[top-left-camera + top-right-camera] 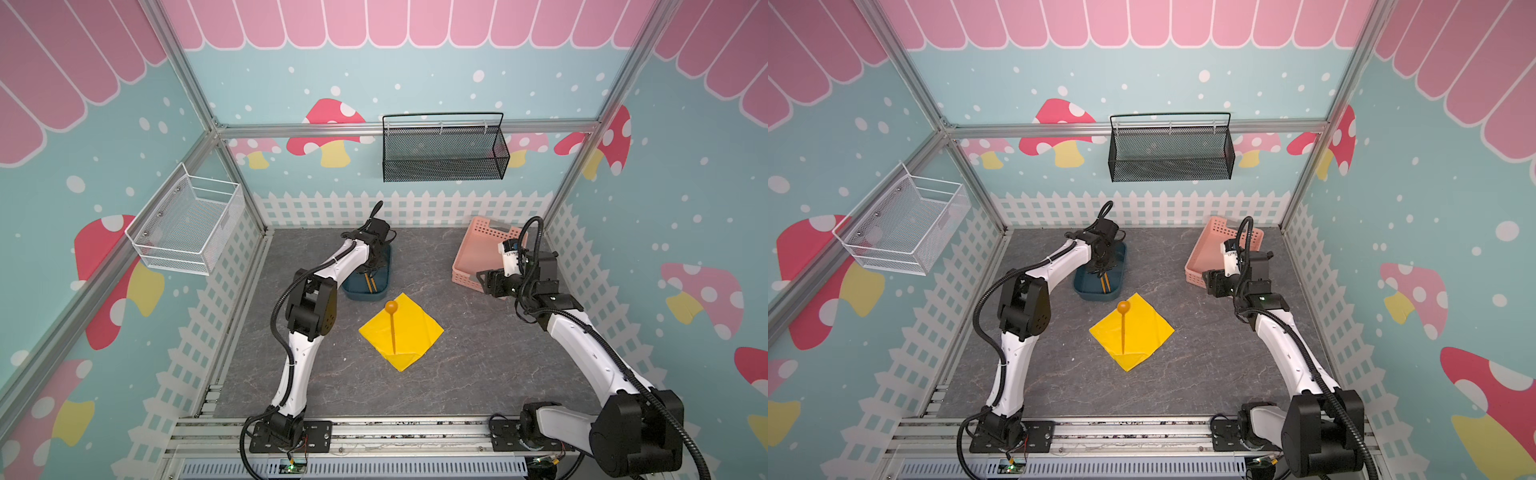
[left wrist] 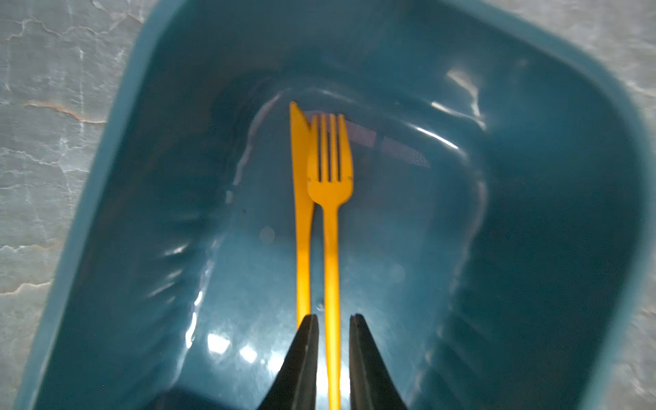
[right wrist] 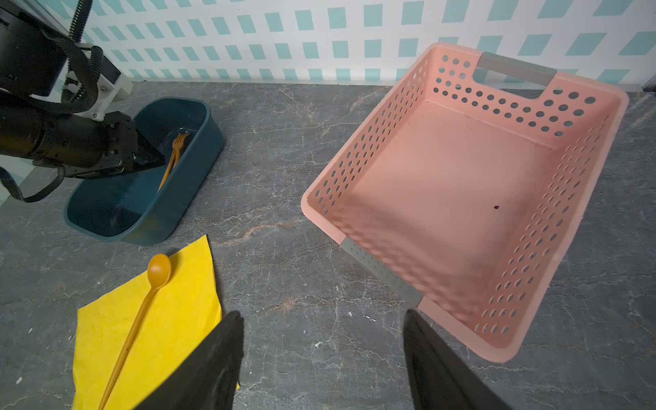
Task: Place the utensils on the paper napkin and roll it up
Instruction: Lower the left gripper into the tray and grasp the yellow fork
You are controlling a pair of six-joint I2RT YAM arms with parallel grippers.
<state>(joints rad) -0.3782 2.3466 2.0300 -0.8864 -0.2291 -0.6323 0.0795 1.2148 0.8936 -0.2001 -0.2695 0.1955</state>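
In the blue tub (image 1: 362, 294), near the frame's middle, the left gripper (image 2: 333, 317) sits narrow around the fork (image 2: 330, 177); whether it is pinching, I can't tell. The right gripper (image 3: 323, 316) is wide open.

Heads up: your left gripper (image 2: 333, 317) is lost behind its own wrist in both top views, and the fork (image 2: 331, 184) and knife (image 2: 302, 220) are just orange slivers in the tub (image 2: 532, 177) there. Left wrist view's soft; fork handle runs off the edge, knife's end sits behind a finger (image 2: 301, 355). The right wrist view crops the spoon (image 3: 158, 269) handle and napkin (image 3: 177, 312).
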